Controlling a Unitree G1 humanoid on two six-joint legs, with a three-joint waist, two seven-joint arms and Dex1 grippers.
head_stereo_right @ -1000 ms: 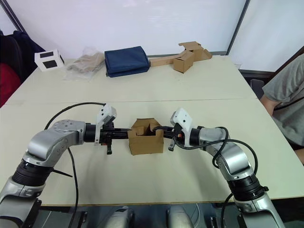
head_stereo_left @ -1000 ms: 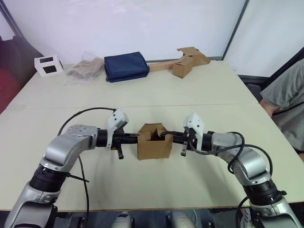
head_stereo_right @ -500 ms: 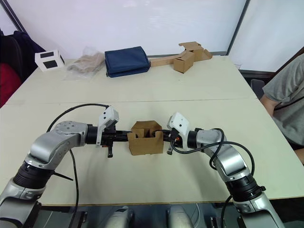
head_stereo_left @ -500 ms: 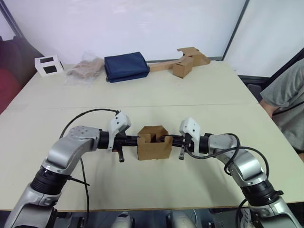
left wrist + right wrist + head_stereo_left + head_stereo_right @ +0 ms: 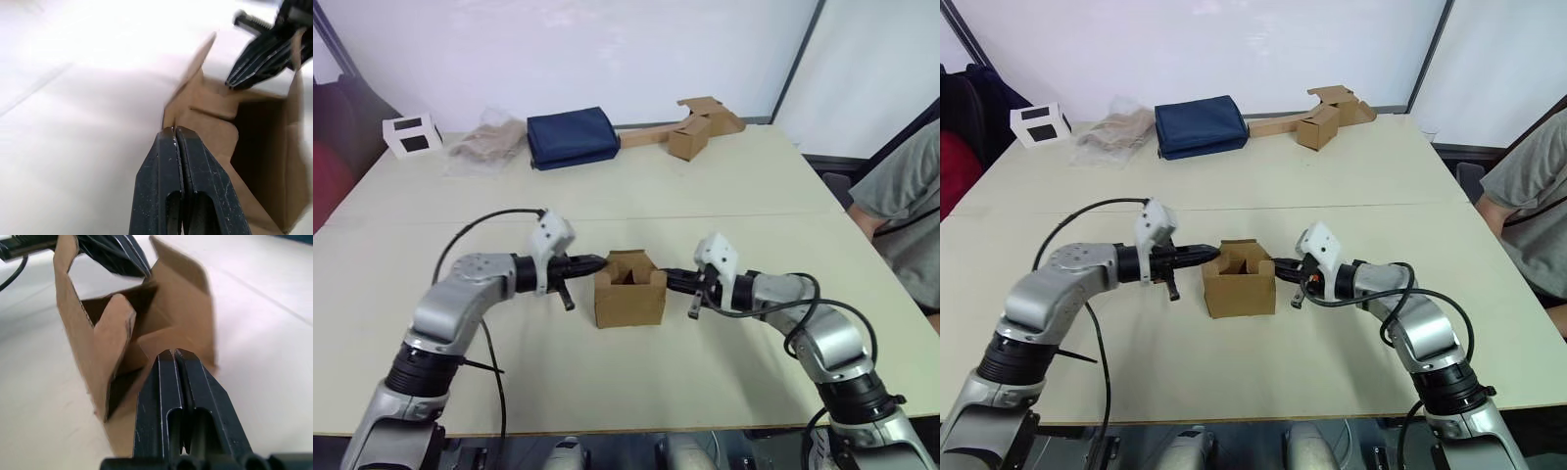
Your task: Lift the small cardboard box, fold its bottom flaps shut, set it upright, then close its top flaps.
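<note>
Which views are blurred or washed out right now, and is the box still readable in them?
Left wrist view: the table is blown out to near white and the right gripper is smeared, but the box reads. Right wrist view: the box edges are soft, the table glary. Eye views: even light, the box crisp, faint shadows.

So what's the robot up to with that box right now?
The small cardboard box stands upright on the table, its top flaps not yet folded shut. The left gripper and the right gripper, each with fingers pressed together, point at the box's upper edge from opposite sides, apparently working on the flaps. Farther back lie a folded navy cloth, a small white box and other cardboard pieces.
</note>
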